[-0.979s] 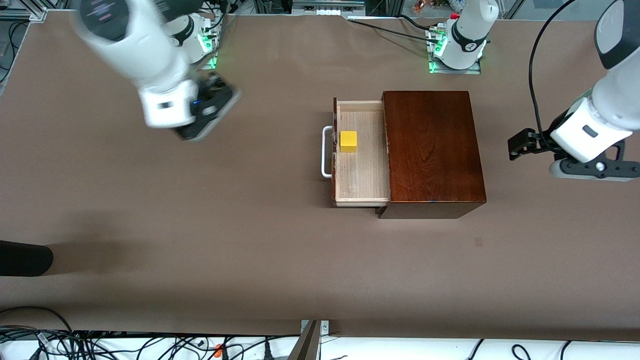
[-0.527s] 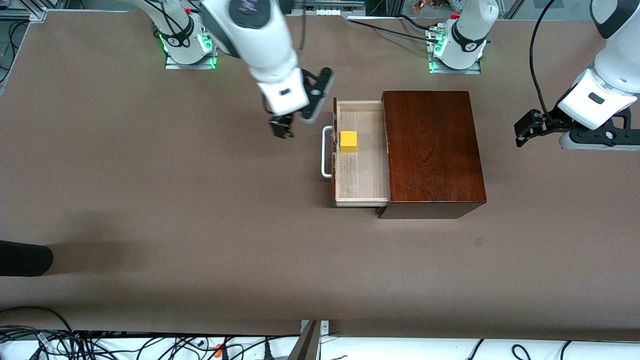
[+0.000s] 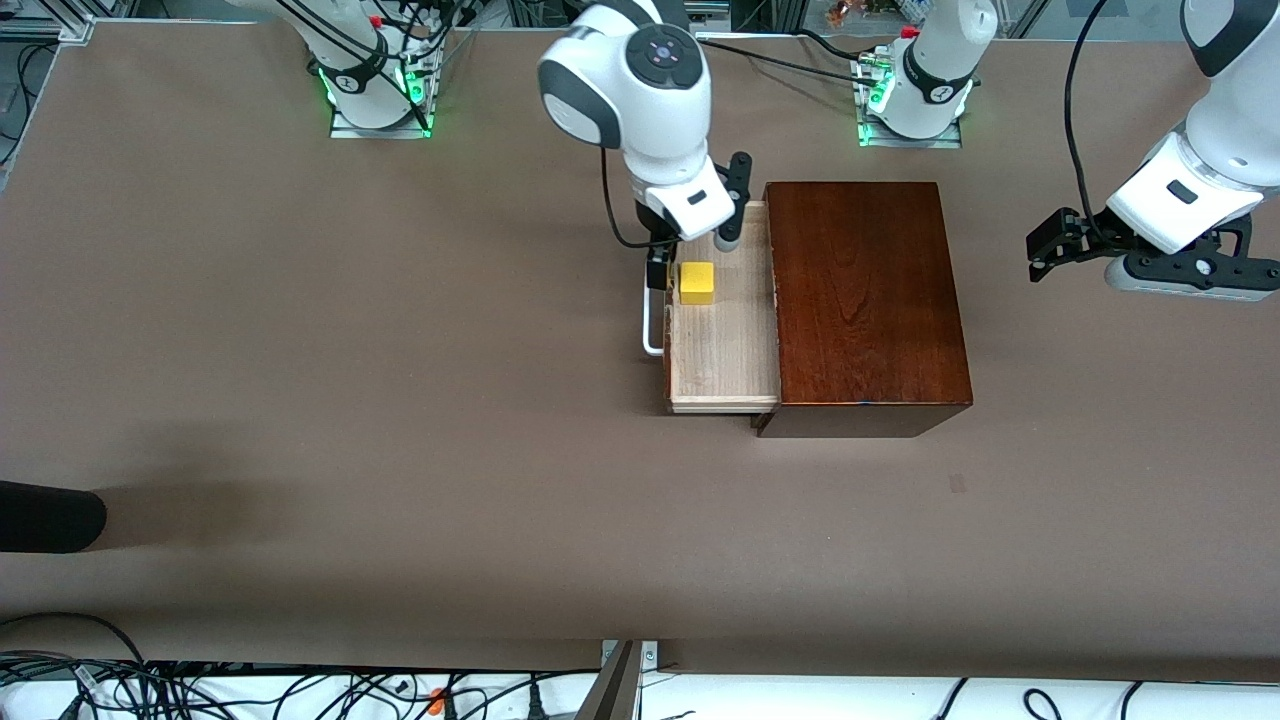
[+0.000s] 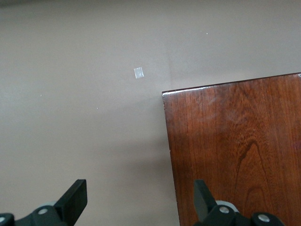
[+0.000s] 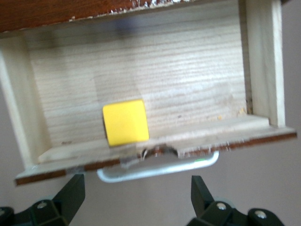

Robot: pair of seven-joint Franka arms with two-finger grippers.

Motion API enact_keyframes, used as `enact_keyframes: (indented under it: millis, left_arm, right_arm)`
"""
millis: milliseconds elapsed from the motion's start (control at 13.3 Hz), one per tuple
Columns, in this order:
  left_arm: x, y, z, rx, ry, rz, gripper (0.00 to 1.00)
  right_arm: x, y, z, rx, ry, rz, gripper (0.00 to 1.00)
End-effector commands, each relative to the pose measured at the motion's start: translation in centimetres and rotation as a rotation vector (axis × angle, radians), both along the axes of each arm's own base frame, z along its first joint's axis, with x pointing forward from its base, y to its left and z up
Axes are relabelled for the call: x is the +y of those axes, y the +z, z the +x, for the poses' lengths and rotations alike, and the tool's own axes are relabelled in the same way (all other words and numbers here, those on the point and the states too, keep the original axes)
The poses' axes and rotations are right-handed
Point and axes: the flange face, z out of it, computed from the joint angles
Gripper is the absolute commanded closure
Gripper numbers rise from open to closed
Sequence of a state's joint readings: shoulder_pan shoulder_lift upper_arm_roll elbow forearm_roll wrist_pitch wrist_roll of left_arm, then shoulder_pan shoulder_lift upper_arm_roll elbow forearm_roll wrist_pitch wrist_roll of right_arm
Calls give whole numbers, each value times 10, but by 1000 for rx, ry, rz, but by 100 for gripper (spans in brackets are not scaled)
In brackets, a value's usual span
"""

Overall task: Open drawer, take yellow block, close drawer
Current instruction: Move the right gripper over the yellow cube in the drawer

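The drawer (image 3: 725,340) stands pulled out of the dark-brown box (image 3: 860,300) toward the right arm's end of the table, its white loop handle (image 3: 652,330) showing. The yellow block (image 3: 697,282) sits on the drawer's pale floor (image 5: 178,84), close to the drawer front. My right gripper (image 3: 658,270) hangs open over the handle (image 5: 160,168), with the yellow block (image 5: 125,122) just ahead of it and nothing between the fingers (image 5: 135,195). My left gripper (image 3: 1042,250) waits open in the air beside the box (image 4: 235,150), toward the left arm's end, empty (image 4: 139,195).
A black object (image 3: 45,515) pokes in at the table's edge at the right arm's end. Cables (image 3: 200,685) run along the edge nearest the front camera. A small square mark (image 3: 957,484) lies on the brown table nearer the camera than the box.
The right arm has swung from the right arm's end of the table to above the drawer front. The left gripper has drifted slightly toward the robots' bases.
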State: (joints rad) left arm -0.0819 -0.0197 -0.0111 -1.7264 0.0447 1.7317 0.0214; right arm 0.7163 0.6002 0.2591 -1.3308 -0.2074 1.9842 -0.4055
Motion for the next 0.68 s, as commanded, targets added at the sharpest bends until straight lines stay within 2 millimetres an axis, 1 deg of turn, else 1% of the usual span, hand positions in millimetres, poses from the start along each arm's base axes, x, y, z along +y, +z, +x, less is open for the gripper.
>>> enact_keyframes:
  millis: [0,75,151,226,301,603]
  left_arm:
    - [0,10,-4,-1,-29,-8,0]
    - [-2,9,-3,-4,-34,-7,0]
    - [-3,13,-1,-13,-36,-11,0]
    - [-5,13,-1,-11,-38,-11,0]
    - [-5,13,-1,-11,-39,-9,0]
    - [-9,15,-1,-14,-46,-9,0]
  right_arm:
    - [31,-11,13,-39,35,21,0]
    - [33,-19,18,-62,45,7,0]
    - [35,-25,21,-71,50,5,0]
    - [39,-31,18,-72,57,4,0]
    - [42,-41,15,-66,63,-2,0]
    - [41,-58,15,-62,84,-37,0]
